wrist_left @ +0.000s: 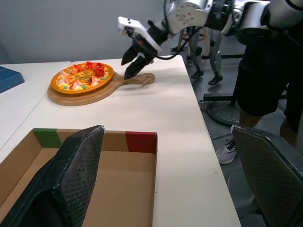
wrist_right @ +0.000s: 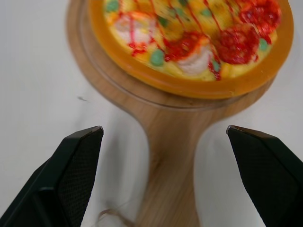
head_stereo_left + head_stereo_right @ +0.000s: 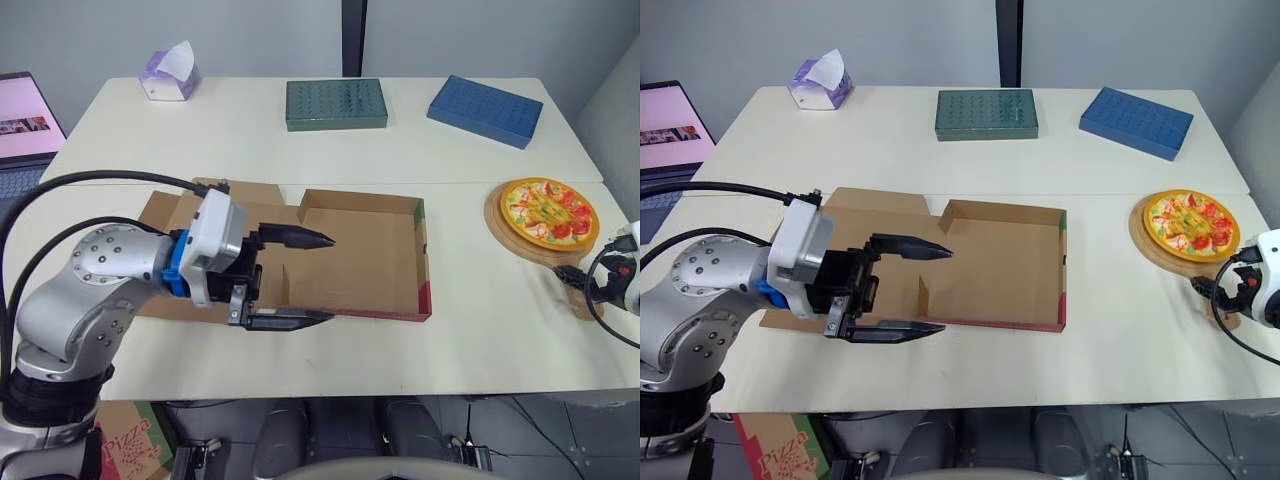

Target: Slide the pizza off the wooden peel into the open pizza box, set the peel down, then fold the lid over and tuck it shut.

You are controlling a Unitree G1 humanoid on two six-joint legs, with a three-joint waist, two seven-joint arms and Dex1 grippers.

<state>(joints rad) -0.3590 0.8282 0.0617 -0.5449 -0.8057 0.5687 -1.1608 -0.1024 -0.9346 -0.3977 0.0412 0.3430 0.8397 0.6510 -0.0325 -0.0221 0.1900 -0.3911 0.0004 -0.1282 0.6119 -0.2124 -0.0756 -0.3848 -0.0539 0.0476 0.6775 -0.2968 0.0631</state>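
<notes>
Beside the box (image 3: 372, 262), the peel (image 2: 169, 137) points its handle nearward.

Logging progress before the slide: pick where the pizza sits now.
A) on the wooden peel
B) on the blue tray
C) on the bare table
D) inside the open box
A: the pizza lies on the wooden peel, on the table to the right of the pizza box and apart from it.
</notes>
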